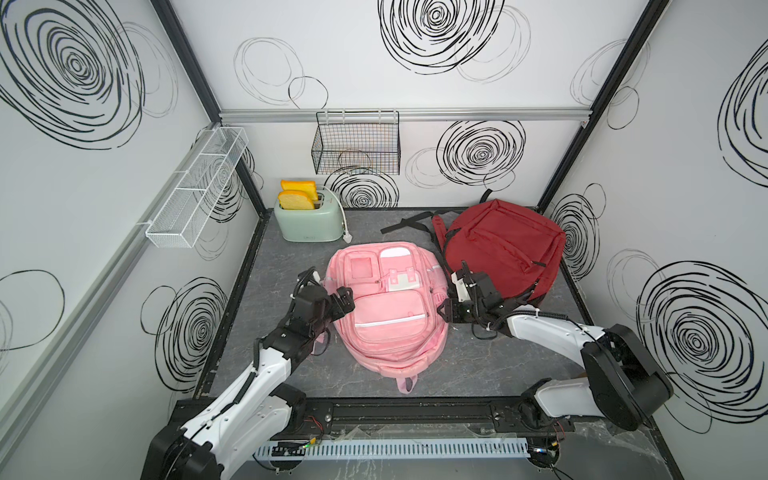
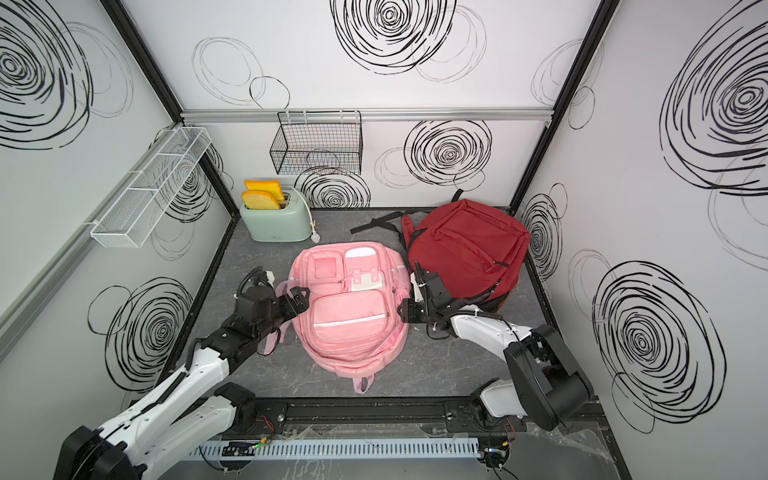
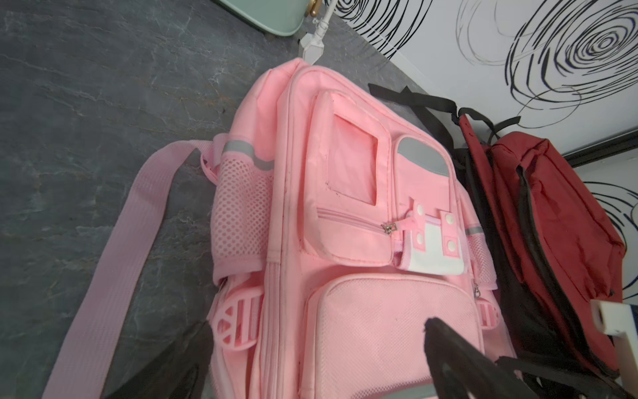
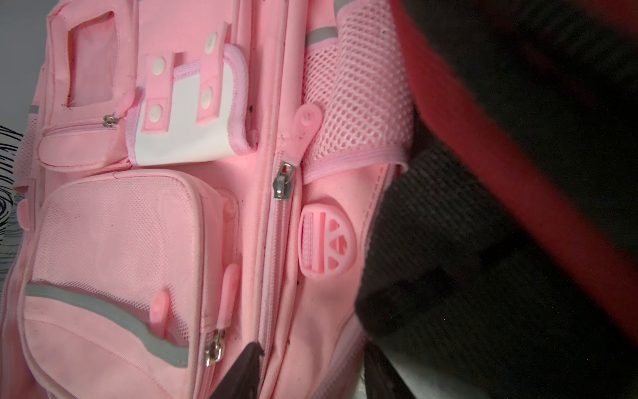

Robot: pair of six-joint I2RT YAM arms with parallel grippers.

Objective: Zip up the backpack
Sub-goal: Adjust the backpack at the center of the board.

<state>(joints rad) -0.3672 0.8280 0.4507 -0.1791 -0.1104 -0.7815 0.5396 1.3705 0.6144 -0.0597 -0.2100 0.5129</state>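
Observation:
A pink backpack (image 1: 390, 316) (image 2: 349, 316) lies flat, front up, in the middle of the grey table. My left gripper (image 1: 348, 300) (image 3: 317, 324) is open at the bag's left side, its fingers spread over the side buckle and the front mesh pocket, holding nothing. My right gripper (image 1: 445, 311) (image 4: 314, 352) is at the bag's right side, jaws half closed on the side panel, with one finger (image 4: 248, 362) on the zip track. The main zip's metal slider (image 4: 283, 181) with its pink pull tab (image 4: 305, 127) sits beside the mesh side pocket.
A dark red backpack (image 1: 503, 249) with black straps lies right behind my right gripper and touches the pink one. A mint toaster (image 1: 309, 220) holding toast stands at the back left. A black wire basket (image 1: 355, 145) and a white mesh shelf (image 1: 195, 195) hang on the walls.

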